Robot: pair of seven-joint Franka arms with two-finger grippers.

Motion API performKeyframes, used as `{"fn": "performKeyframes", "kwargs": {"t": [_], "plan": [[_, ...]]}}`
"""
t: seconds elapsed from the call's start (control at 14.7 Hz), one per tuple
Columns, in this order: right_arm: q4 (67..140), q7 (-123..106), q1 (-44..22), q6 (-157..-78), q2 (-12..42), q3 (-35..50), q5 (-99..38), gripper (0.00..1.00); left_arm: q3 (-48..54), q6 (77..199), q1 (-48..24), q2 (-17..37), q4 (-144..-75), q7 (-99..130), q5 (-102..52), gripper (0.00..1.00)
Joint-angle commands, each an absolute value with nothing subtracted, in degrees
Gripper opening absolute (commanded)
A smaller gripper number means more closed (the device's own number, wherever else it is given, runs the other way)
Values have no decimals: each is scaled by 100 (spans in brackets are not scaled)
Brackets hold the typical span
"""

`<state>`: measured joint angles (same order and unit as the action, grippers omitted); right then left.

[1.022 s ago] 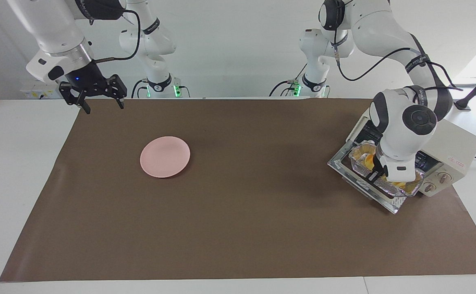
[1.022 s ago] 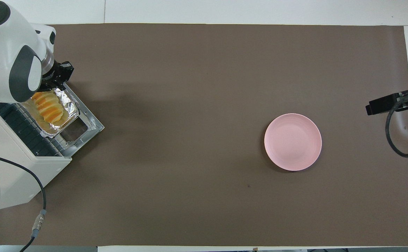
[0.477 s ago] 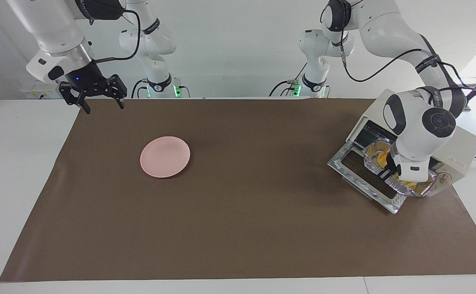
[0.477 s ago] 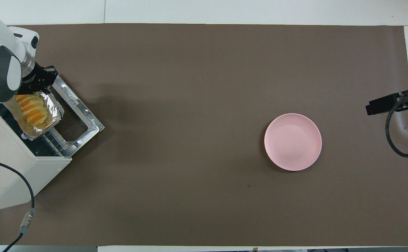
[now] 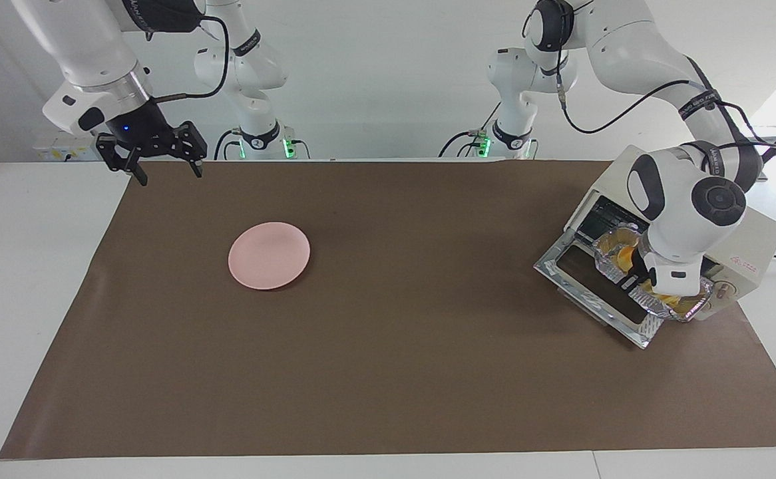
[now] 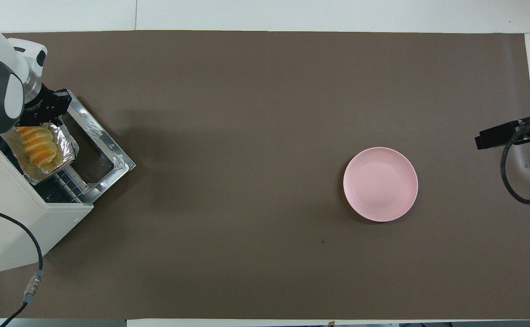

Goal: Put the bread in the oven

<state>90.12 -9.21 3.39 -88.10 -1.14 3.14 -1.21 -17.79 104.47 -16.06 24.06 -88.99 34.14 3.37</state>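
Note:
The bread (image 6: 37, 144) (image 5: 621, 256), a ridged yellow-orange loaf, lies in a crinkled foil tray (image 6: 67, 146) (image 5: 606, 265). The tray sits partly inside the mouth of the cream-white oven (image 5: 754, 243) (image 6: 1, 222), over the wire rack, just past the dropped glass door (image 5: 587, 289) (image 6: 103, 156). My left gripper (image 5: 633, 279) (image 6: 43, 119) is shut on the tray's rim at the end farther from the robots, and its wrist hides much of the tray in the facing view. My right gripper (image 5: 170, 175) (image 6: 482, 141) waits open and empty above the mat's edge at the right arm's end.
A round pink plate (image 5: 269, 255) (image 6: 380, 184) lies on the brown mat (image 5: 394, 332) toward the right arm's end. The oven's two knobs (image 5: 721, 289) face away from the robots. A power cable (image 6: 33, 254) runs from the oven at the table's edge.
My left gripper has carried the tray with the bread from over the open door into the oven's mouth, most of it in the first half second. The right arm has not moved.

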Motion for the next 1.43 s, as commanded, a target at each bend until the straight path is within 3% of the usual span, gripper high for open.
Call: {"fn": "performKeyframes", "kwargs": {"t": [0.0,0.48,1.36], "plan": [[9141,-835,404,-8833,-237,352,-141,100,-1784,10389,-1740,2084,-9307,3665,316,0],[9141,-835,404,-8833,-237,352,-141,100,-1784,10327,-1723,1635,-9931,3551,334,0],[9141,-835,404,-8833,-237,352,-141,100,-1819,10292,-1556,1521,-10081,2962,404,0]]}}
